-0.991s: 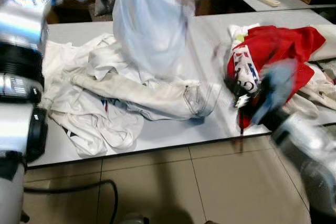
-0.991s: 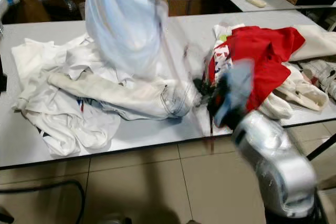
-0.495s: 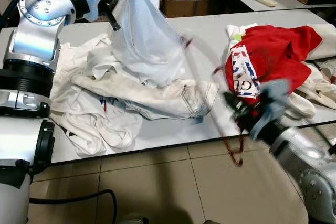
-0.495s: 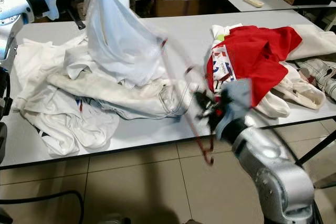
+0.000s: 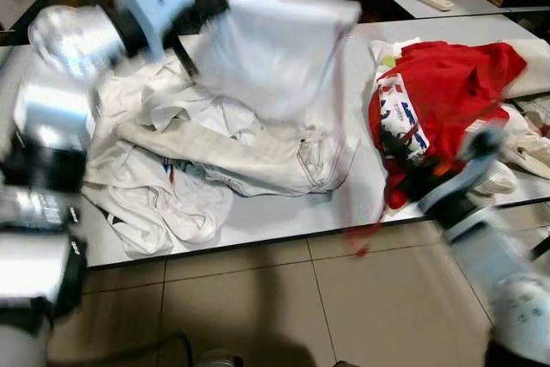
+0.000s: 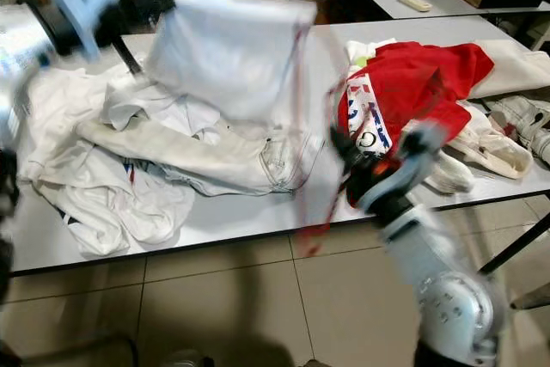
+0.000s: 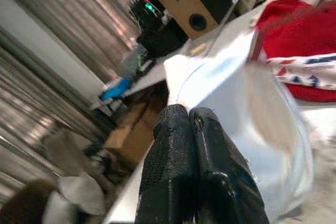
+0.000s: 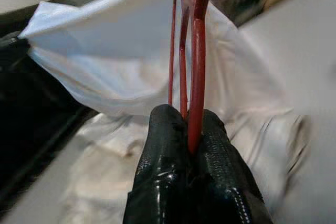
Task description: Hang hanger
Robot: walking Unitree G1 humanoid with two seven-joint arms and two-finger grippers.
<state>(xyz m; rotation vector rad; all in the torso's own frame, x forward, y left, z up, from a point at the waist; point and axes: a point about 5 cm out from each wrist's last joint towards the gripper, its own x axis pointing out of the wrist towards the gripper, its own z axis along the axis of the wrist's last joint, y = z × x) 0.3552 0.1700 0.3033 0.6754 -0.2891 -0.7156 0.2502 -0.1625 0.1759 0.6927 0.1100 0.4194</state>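
The hanger (image 8: 190, 51), a single red one, is seen in the right wrist view clamped between the closed black fingers (image 8: 157, 182) of the right gripper (image 8: 186, 140), its thin bars running up the middle of the frame to a white garment (image 8: 105, 61) stretched across the upper half.

In the left wrist view the left gripper (image 7: 191, 124), at lower centre, is pressed shut on a fold of that same white cloth (image 7: 231, 93), with a red garment (image 7: 310, 30) at upper right.

In the left eye view one white garment (image 5: 275, 49) is held aloft at upper centre by the left gripper (image 5: 193, 19). The right gripper (image 5: 408, 182) is blurred at centre right beside the red garment (image 5: 447, 83). The table (image 5: 284, 217) carries a pile of pale clothes (image 5: 215, 161) at centre left; several pieces are heaped there, too tangled to count.

In the right eye view the hanger (image 6: 314, 204) shows as a red smear at centre.

The step in hand is judged to be the threading of the hanger into the raised garment. Next, the neck opening must be found and the hanger's shoulder slid in while the cloth is kept taut.
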